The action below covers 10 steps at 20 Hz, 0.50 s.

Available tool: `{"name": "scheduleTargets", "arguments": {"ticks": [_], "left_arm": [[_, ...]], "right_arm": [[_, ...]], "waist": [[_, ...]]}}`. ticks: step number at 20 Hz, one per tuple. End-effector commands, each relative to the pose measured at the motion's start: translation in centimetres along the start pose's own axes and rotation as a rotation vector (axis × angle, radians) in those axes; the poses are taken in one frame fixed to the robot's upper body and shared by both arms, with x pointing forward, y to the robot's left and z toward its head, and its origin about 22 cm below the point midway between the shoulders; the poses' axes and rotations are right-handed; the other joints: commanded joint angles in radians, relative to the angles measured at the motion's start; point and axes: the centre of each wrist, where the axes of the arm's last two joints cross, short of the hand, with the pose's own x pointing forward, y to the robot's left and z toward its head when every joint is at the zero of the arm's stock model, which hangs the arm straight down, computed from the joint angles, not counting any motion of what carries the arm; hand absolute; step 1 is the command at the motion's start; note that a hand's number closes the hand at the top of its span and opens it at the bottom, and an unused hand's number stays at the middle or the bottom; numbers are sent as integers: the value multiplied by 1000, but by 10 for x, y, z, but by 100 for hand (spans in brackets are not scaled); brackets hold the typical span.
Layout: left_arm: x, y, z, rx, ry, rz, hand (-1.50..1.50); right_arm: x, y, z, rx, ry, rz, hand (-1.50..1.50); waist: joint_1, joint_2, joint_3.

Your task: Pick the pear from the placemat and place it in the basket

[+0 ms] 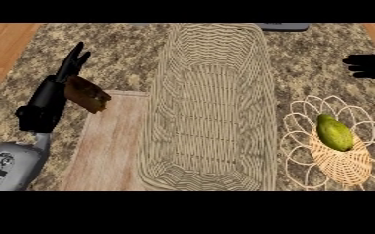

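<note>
Left hand (67, 72) raised at the left side of the view, fingers straight and spread, pointing up and away, nothing held. Just beside it, overlapping the wrist, a dark brown chunk (87, 94) at the upper left corner of a pale wooden board (110, 148); touching or not, cannot tell. Right hand (361, 65) showing only at the right edge, black fingers pointing inward, spread or curled not clear. Pear (335, 133), green-yellow, lying tilted on the woven placemat (338, 166) with its looped wire-like border, at the lower right, well apart from both hands. Large wicker basket (211, 109) long and deep, standing between board and placemat, just beside each, nothing visible inside. Speckled stone counter (307, 69) under everything. Grey flat object (282, 27) at the top edge, past the basket's far rim.
</note>
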Motion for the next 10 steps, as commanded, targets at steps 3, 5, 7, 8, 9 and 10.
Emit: {"name": "scheduleTargets", "arguments": {"ticks": [3, 5, 7, 8, 9, 10], "left_arm": [[6, -3, -3, -5, -9, 15, 0], [1, 0, -1, 1, 2, 0, 0], [-1, 0, 2, -5, 3, 9, 0], [1, 2, 9, -3, 4, 12, 0], [-3, 5, 1, 14, 5, -6, 0], [-4, -1, 9, 4, 6, -1, 0]], "right_arm": [[-12, 15, -24, 193, 7, 55, -150], [-16, 26, -48, 193, -2, 59, -150], [-21, 27, -49, 172, -4, 57, -150], [-28, 29, -38, 188, 0, 54, -150], [-27, 22, -28, 163, 5, 56, -150], [-28, 27, -45, 161, 3, 61, -150]], "waist": [[-9, -1, 1], [-10, -2, 0], [-9, -1, 0], [-16, -7, 0], [-18, -1, 0], [-9, -4, -1]]}}
